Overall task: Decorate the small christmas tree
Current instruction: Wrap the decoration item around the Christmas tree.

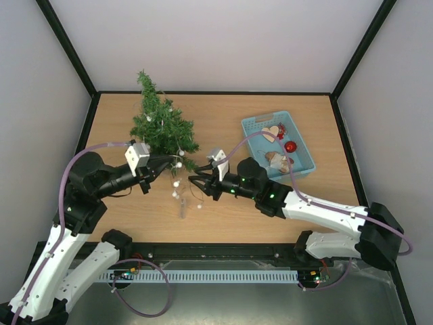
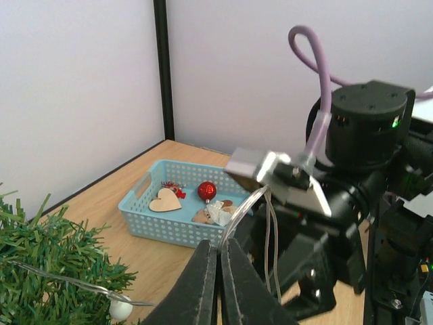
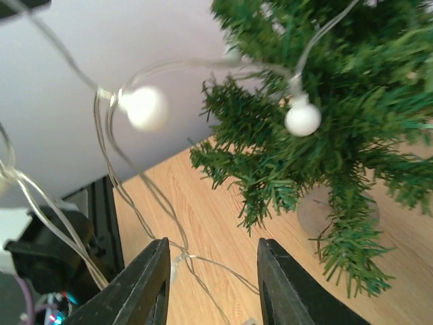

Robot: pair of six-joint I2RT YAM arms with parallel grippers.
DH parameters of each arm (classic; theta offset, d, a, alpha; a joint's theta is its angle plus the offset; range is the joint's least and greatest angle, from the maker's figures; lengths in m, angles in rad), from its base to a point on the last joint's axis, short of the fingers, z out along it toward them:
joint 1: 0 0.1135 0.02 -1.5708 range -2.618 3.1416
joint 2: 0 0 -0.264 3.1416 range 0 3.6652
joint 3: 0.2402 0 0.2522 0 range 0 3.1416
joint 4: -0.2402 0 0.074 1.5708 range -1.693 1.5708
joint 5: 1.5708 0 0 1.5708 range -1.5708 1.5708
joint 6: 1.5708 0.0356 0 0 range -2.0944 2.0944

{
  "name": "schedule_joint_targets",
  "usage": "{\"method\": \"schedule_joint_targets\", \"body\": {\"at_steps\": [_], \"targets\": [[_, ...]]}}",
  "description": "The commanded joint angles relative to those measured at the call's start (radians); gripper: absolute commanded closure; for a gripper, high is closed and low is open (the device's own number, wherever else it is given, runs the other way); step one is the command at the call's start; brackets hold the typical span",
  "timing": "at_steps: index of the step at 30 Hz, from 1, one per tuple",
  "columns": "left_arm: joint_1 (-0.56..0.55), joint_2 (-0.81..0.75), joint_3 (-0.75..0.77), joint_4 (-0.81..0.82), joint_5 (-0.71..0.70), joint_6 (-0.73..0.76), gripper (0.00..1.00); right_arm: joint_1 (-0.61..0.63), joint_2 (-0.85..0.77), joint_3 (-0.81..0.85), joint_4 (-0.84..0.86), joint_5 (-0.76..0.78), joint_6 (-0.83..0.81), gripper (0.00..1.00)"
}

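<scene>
left gripper [image 2: 218, 245] clenched, fingers pressed together; thin wire of the light string [image 3: 143, 107] is pinched at the tips and loops up above them. right gripper [image 3: 213, 244] released: fingers parted, wire strands seen in the gap, contact cannot be told. The small christmas tree [image 1: 161, 125] is stood upright on the table [image 1: 223, 115], just left of the left fingertips and close ahead of the right fingers. One white bulb is hung at a lower branch, another hangs free on the wire. blue basket [image 1: 254, 125] with wooden heart [image 2: 165, 200] and red ball [image 2: 207, 190] is seen well beyond the left fingertips.
</scene>
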Motion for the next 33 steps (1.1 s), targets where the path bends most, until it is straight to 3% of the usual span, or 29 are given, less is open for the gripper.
{"method": "schedule_joint_targets", "body": {"at_steps": [1, 18, 22, 26, 33], "targets": [[-0.002, -0.001, -0.002, 0.067, 0.025, -0.021, 0.98, 0.022, 0.071, -0.004, 0.158, -0.008, -0.164, 0.66], [-0.002, 0.001, -0.007, 0.06, 0.024, -0.016, 0.98, 0.083, 0.228, 0.076, 0.282, -0.088, -0.176, 0.67], [-0.002, -0.002, -0.008, 0.06, 0.021, -0.018, 0.98, 0.085, 0.24, 0.084, 0.291, -0.058, -0.183, 0.74], [-0.002, -0.007, -0.004, 0.052, -0.001, -0.018, 0.98, 0.084, 0.229, 0.067, 0.285, -0.009, -0.19, 0.97], [-0.002, -0.021, 0.027, -0.027, -0.193, -0.011, 0.98, 0.084, 0.066, -0.001, 0.143, 0.139, -0.126, 0.98]]}}
